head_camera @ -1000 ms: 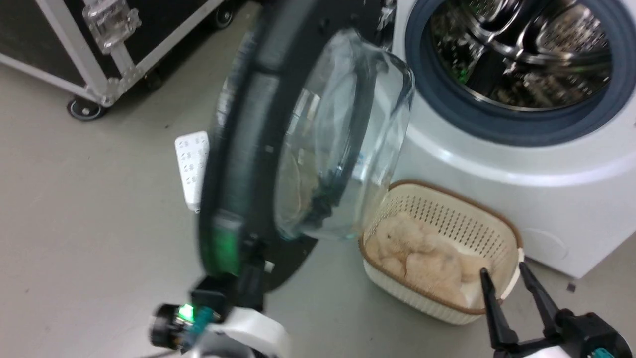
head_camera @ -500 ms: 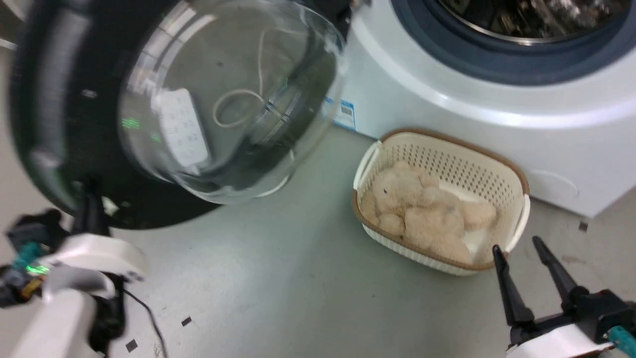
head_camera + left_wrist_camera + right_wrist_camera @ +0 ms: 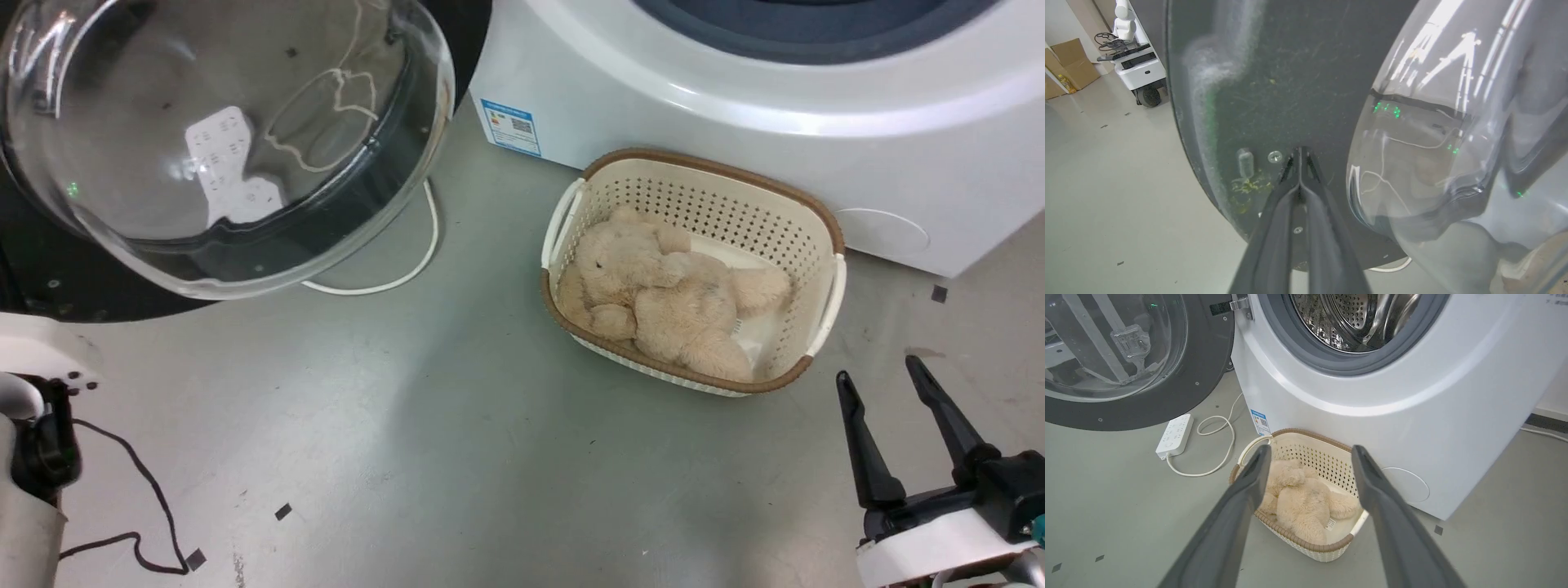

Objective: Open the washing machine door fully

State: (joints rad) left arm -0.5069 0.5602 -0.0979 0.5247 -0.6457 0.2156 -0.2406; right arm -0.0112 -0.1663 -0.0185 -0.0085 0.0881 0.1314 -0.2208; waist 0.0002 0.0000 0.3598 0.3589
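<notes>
Left gripper [image 3: 1299, 152] first: its two dark fingers are pressed together, no gap between them, and the tips sit right against the black inner face of the washing machine door [image 3: 1274, 73], just beside a small screw [image 3: 1275, 155]. Nothing shows between the fingers.

Over to the right gripper [image 3: 878, 367]: jaws wide apart, holding nothing, touching nothing, hanging above the grey floor [image 3: 457, 425] just beside the basket [image 3: 718, 208]. From the right wrist the two spread fingers frame that basket between them.

Now the door: it stands swung out to the left of the white washing machine [image 3: 1331, 400], hinged at the machine's front left edge, the steel drum [image 3: 1355, 318] laid bare beside it. From the head, its clear glass bowl bulges at the upper left, the black rim curving below it.

The count: one door, one machine, one drum. One basket on the floor against the machine's front, with one beige plush bear [image 3: 653, 286] lying in it. One white power strip [image 3: 1175, 436] on the floor below the door's lower edge, with one white cable [image 3: 367, 291] looping away from it. One thin black cable [image 3: 163, 502] trails on the floor by the left arm
</notes>
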